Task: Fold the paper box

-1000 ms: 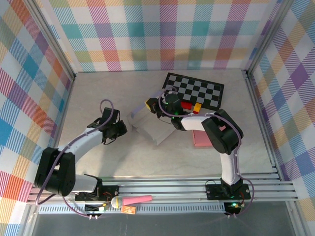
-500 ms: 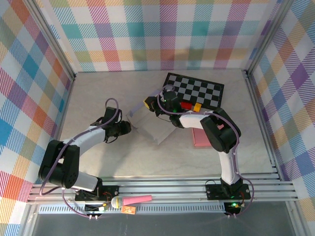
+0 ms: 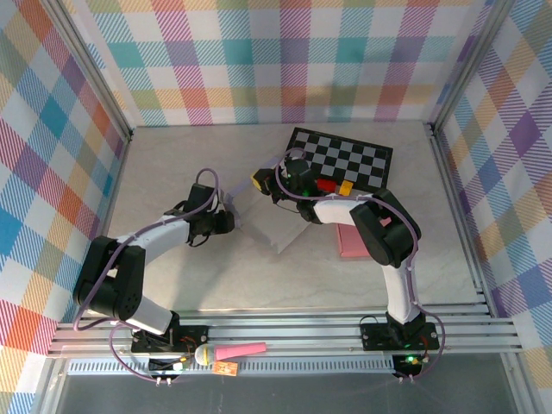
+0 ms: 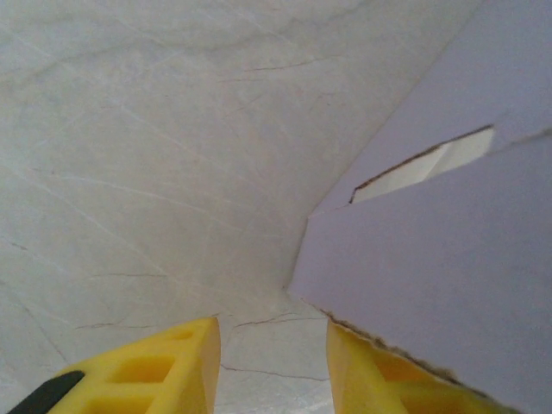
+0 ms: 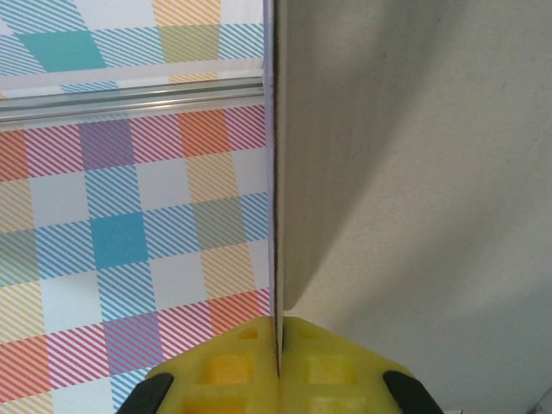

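My right pincer (image 5: pixel 278 335) is pressed together on a thin upright panel of the paper box (image 3: pixel 274 231), with the edge pinched right at the fingertips, so it's a shallow bite. My left pincer (image 4: pixel 272 335) is spread, with bare counter (image 3: pixel 172 164) in the gap and nothing held. Its right finger sits at or under the near edge of a lavender panel, and I can't tell if it's touching. That panel has a cut slot with a lighter flap showing through. From the top view the box is mostly flat, mid-counter between my two arms, with its far corner lifted by the right pincer. It lies just in front of the checkered mat (image 3: pixel 345 159), and a pink pad (image 3: pixel 348 243) is off to the right. By my read the fold is barely begun. The risks:

- **Slip:** the shallow right pinch lets go if I pull or twist, and the panel flops back.
- **Skid:** the left fingers shove the sheet across the smooth counter instead of catching the edge, which drags against the right grip and could tear or crease the paper off the score line.
- **Snag:** a finger could catch in the slot.
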Robot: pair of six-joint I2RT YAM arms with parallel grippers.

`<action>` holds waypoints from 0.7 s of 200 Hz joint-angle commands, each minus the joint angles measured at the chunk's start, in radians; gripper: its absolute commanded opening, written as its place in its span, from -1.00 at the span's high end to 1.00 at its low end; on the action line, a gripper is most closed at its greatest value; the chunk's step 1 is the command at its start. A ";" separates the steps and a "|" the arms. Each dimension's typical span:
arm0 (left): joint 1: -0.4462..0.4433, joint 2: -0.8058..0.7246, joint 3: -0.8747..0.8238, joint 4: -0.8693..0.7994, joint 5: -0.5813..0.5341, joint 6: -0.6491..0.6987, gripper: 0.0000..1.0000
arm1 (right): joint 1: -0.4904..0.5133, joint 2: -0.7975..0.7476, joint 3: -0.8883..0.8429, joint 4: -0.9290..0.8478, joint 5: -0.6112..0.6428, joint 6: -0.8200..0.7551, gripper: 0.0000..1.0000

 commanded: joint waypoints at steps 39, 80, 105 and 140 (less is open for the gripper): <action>-0.052 -0.003 0.050 0.047 -0.049 -0.006 0.26 | -0.001 0.039 -0.008 -0.056 0.004 -0.001 1.00; -0.060 0.021 0.065 0.048 -0.090 -0.024 0.39 | 0.019 0.051 -0.044 0.040 0.048 0.011 1.00; -0.062 0.019 0.065 0.064 -0.091 -0.019 0.57 | 0.028 0.068 -0.044 0.056 0.055 0.022 1.00; -0.062 0.009 0.049 0.084 -0.050 0.037 0.75 | 0.027 0.059 -0.050 0.053 0.063 0.026 1.00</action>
